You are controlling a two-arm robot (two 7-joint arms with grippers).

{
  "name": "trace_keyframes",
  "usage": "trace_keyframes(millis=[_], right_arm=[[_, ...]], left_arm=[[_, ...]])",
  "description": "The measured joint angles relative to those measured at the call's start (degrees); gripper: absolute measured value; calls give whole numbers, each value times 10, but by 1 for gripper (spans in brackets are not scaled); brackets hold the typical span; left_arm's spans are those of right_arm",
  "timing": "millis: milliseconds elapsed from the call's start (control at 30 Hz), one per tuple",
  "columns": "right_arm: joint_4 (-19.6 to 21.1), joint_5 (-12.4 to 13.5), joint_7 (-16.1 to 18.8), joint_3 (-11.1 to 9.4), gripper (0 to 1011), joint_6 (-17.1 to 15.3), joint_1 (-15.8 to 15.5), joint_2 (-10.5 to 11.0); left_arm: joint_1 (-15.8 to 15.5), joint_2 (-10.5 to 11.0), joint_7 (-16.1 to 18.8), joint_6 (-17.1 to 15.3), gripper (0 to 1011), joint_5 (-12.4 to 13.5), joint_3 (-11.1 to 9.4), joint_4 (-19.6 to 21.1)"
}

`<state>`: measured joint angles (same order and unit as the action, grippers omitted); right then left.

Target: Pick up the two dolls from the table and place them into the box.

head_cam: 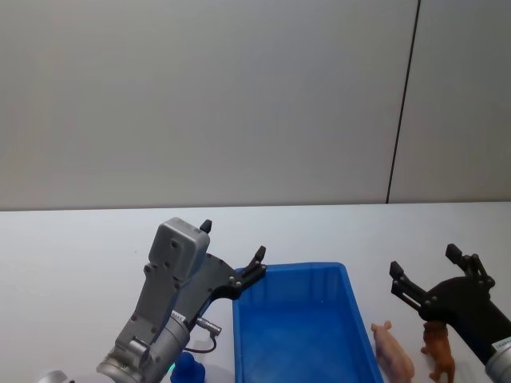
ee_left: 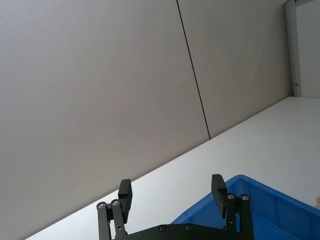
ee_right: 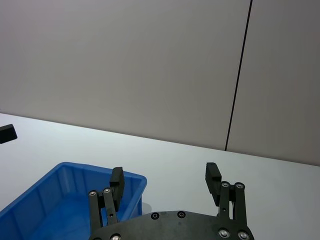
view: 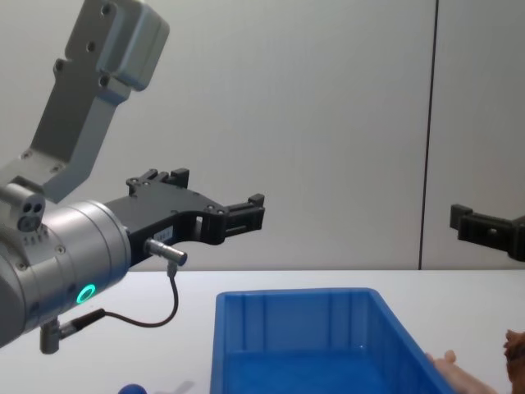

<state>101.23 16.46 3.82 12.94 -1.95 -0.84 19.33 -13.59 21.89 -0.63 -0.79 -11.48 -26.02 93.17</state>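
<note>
Well, nearest me on the plain white table (head_cam: pixel 80 239) stand the pale pink pig-like doll (head_cam: pixel 393 353) and, just right of it, the brown shaggy four-legged doll (head_cam: pixel 438 351). Both are just beside the right wall of the bright blue ribbed plastic box (head_cam: pixel 303 268), neither inside. I judge the pick comes next: drop straight down, straddle one body crosswise, close gently, and keep off its neighbour. My right pincer (head_cam: pixel 423 259) hovers above them, spread wide, holding nothing. My left pincer (head_cam: pixel 232 240), over the box's far left corner, is likewise spread and empty.

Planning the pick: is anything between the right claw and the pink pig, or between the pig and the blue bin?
Nothing visible. The open right claw hangs above the pale pink pig toy, which lies beside the bright blue plastic bin.
</note>
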Motion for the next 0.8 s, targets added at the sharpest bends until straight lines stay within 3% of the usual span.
trace_keyframes(millis=[800], right_arm=[[0,0,0,0,1001,0,0,0]], left_arm=[[0,0,0,0,1001,0,0,0]])
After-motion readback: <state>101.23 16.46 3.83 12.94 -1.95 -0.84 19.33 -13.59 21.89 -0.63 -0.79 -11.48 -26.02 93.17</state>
